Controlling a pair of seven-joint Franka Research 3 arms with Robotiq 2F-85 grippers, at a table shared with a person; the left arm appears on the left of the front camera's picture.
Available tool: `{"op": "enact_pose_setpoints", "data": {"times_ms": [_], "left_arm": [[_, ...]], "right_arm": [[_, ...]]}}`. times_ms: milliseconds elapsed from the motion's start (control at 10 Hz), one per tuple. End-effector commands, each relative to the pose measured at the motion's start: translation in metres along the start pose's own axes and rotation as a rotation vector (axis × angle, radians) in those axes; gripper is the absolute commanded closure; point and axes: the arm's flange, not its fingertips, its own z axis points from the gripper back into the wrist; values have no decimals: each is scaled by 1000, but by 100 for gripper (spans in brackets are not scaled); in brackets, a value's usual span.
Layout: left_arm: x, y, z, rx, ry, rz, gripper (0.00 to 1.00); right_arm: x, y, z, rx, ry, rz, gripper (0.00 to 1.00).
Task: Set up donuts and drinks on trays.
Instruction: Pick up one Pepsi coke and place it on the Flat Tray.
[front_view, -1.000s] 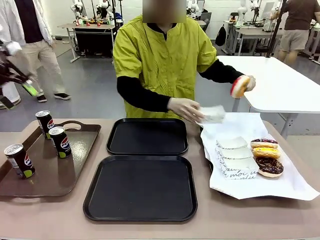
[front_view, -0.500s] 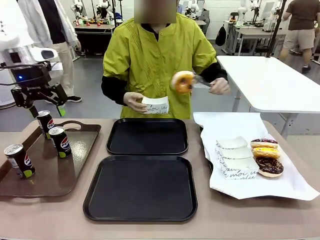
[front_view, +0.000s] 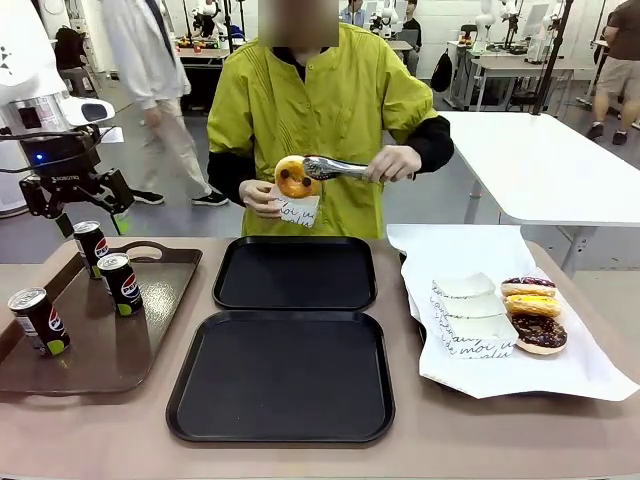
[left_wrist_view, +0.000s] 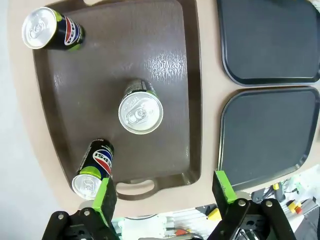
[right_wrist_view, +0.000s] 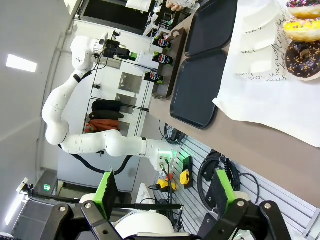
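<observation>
**Front view.** The left gripper (front_view: 92, 218) hangs over the far end of the glossy brown tray (front_view: 100, 365). Its jaws are spread wide and empty, just above the far Pepsi can (front_view: 91, 247). The middle Pepsi can (front_view: 121, 284) stands upright just beside that one. The near Pepsi can (front_view: 40, 322) stands apart from them at the tray's left rim. The far black tray (front_view: 295, 272) and the near black tray (front_view: 282, 378) lie in the middle of the table, their long rims nearly touching.

Across the table a person holds metal tongs (front_view: 335, 167) in one hand (front_view: 397, 162). The tongs clamp an orange-glazed donut (front_view: 293, 177) just above a white paper box (front_view: 298, 211), which is held in the other hand (front_view: 260, 197). At the right, a white paper sheet (front_view: 500, 378) carries a stack of flat paper boxes (front_view: 468, 318). Beside the stack is a row of three more: a sprinkled chocolate donut (front_view: 527, 286), a yellow donut (front_view: 533, 305) and a chocolate brown donut (front_view: 540, 334).

**Left wrist view.** Looking straight down, the green pads (left_wrist_view: 106, 197) stand wide apart at the bottom edge with nothing between them. The far Pepsi can sits right by the picture-left pad, close to the tray's loop handle (left_wrist_view: 132, 187). The middle can is seen top-on at the centre.

**Right wrist view.** The right gripper (right_wrist_view: 164, 192) is off the table's edge, well apart from the donuts. Its jaws are wide and hold nothing
</observation>
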Motion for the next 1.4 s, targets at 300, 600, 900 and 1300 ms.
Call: {"op": "enact_pose_setpoints", "data": {"times_ms": [300, 600, 900, 1300], "left_arm": [[7, -4, -19, 159, -155, -17, 0], [19, 4, -46, 137, -88, -6, 0], [16, 4, -71, 145, -127, 35, 0], [27, 1, -93, 161, -141, 42, 0]], "right_arm": [[0, 2, 0, 10, -2, 14, 0], [0, 2, 0, 10, -2, 14, 0], [0, 2, 0, 10, -2, 14, 0], [0, 2, 0, 10, -2, 14, 0]]}}
